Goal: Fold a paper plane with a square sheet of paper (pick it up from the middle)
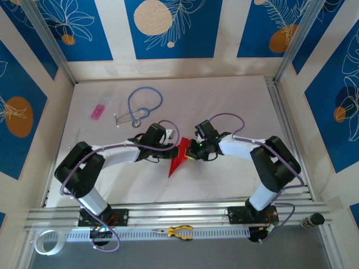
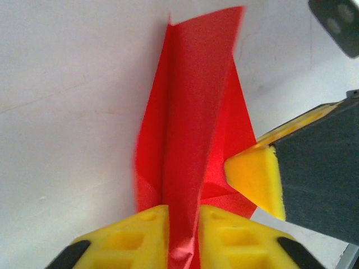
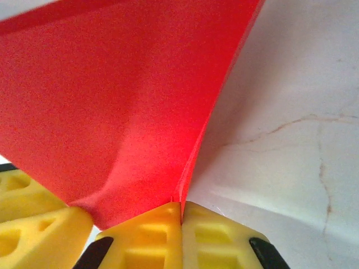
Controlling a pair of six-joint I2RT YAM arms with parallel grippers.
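The plane [image 1: 178, 158] sits at mid-surface between the two claws. Its long axis runs slantwise, with the sharp tip toward the near edge and slightly left and the broad tail toward the far side. Both claws meet it at the tail half, the left claw [image 2: 183, 217] from the left and the right claw [image 3: 181, 221] from the right, so neither arm is clearly nearer.

From the left wrist, the raised centre ridge runs straight away from the claw, in line with its reach, and passes down between the two yellow pads. The jaws stand narrow around that ridge, and the paper fills the gap. Whether they pinch it or only flank it I cannot tell.

The right claw is closed tight on a layered edge of the plane. From its own wrist, the red sheets run into the seam between the pads, and a wing fans upward and leftward from there (a pad of the left claw shows just beside it, low on the left).

I judge that the coming move turns on that ridge. Any pressing or pulling has to go along it rather than across it, or the fold will skew.

The paper is thin, matt and bright red. It is sharply creased, buckles softly near the grip and is several layers thick at the keel. The pads are soft-looking yellow blocks with moulded hollows. The surface [image 1: 235, 106] is white and smooth, with faint hairline marks.
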